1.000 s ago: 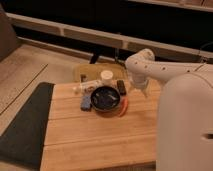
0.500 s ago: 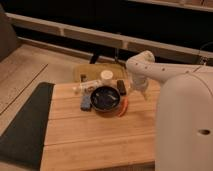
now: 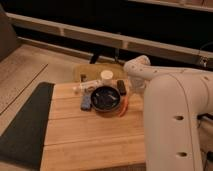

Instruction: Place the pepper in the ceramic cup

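Pincer [image 3: 134, 93]: low at the right side of the desk [image 3: 90, 135], just beside the pepper [image 3: 124, 106] and largely masked by the arm; part open. Risks: the pepper lies against the rim of the dark bowl [image 3: 105, 98], so a descent may strike the bowl or push the pepper aside. The cup [image 3: 106, 76] stands beyond the bowl and is narrow-mouthed, so a crooked release may miss. Pepper: small, slender, orange-red, slightly bowed; likely to roll or slip.
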